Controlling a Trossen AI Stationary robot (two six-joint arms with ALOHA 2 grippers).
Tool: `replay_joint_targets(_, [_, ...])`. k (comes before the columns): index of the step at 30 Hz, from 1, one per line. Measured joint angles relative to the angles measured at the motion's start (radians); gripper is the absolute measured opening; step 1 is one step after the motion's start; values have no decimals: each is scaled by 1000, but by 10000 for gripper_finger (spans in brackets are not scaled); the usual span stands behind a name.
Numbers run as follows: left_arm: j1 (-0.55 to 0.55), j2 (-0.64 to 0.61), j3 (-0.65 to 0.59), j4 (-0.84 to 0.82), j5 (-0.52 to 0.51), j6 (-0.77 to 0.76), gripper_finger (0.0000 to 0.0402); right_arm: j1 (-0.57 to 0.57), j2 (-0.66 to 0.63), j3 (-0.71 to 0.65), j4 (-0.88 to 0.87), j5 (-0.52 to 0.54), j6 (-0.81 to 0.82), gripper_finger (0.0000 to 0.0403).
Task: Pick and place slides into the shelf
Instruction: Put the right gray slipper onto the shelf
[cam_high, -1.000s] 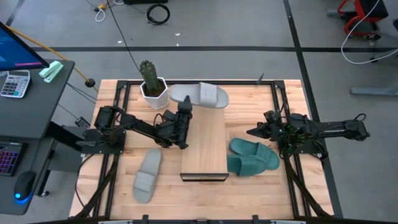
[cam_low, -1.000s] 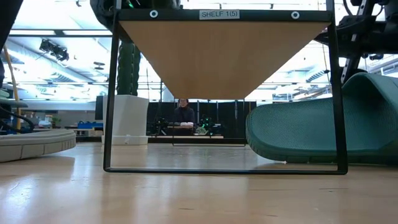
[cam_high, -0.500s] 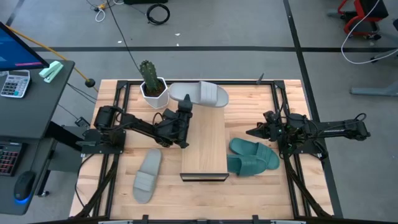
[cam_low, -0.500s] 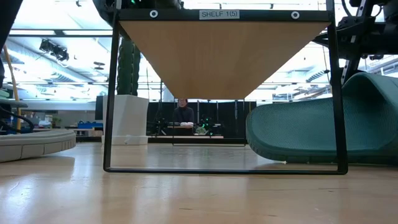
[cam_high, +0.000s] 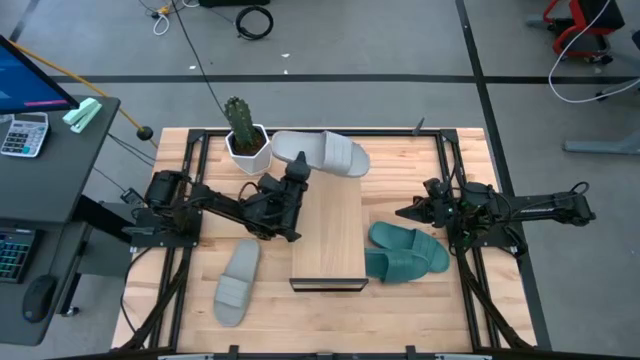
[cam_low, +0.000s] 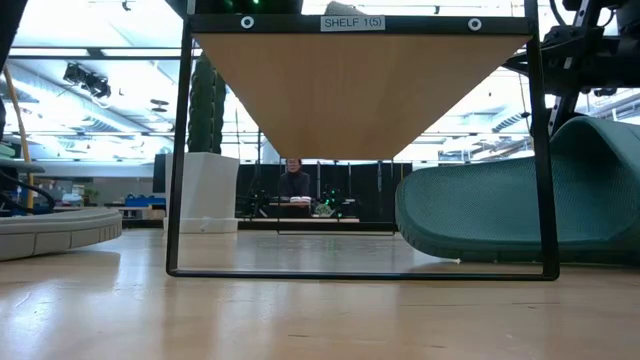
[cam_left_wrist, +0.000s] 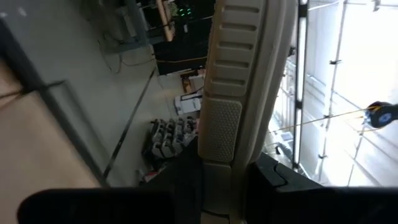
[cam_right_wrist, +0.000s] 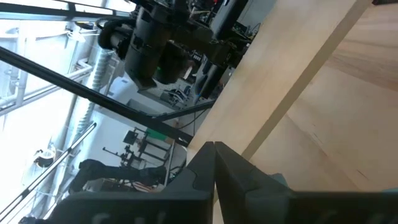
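Two dark fingers of the left gripper (cam_high: 296, 176) are clamped on a light grey slide (cam_high: 322, 152), as seen in the left wrist view, where the ribbed sole of that slide (cam_left_wrist: 239, 87) is pinched between the fingers (cam_left_wrist: 186, 180). In the high view the gripper is placed at the far left corner of the shelf (cam_high: 330, 235), and the held slide is lifted at an angle over the far end of the board, just beside a white pot with a cactus (cam_high: 243, 135).

The right gripper (cam_high: 408, 212) is held high over the table (cam_high: 180, 300) to the right of the shelf, with its fingers pressed together and nothing between them; in the right wrist view the closed tips (cam_right_wrist: 214, 155) are pointed toward the pale board of the shelf (cam_right_wrist: 292, 81).

Near that gripper, the two teal slides (cam_high: 405, 252) are laid side by side on the tabletop, touching the right edge of the shelf near its front end. The second light grey slide (cam_high: 236, 283) is laid flat on the table to the left of the shelf, well apart from it.

In the low view, the shelf (cam_low: 360, 80) is seen on its thin dark frame, with a teal slide (cam_low: 500, 215) on the right and the grey one (cam_low: 55, 230) at the left edge. A seated person (cam_low: 294, 183) is visible far behind.
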Motion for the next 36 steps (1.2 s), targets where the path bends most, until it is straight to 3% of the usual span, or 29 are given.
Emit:
replay_joint_targets(9, [8,-193,1,3,37,357,75,0,4,0,-1,-2,-4,16])
replay_joint_targets(12, [-35,-244,2,1,-8,413,75,0,4,0,-1,-2,8,16])
replay_joint_targets(18, [-151,-310,27,-3,-4,519,75,0,4,0,0,2,29,16])
replay_joint_targets(25, [-224,-354,252,-6,0,1043,75,0,4,0,-3,12,15,16])
replay_joint_targets(32, [-285,-350,398,-87,12,1149,75,0,4,0,-3,37,20,16])
replay_joint_targets(36, [-339,-351,496,-261,148,1155,75,0,4,0,-3,37,24,16])
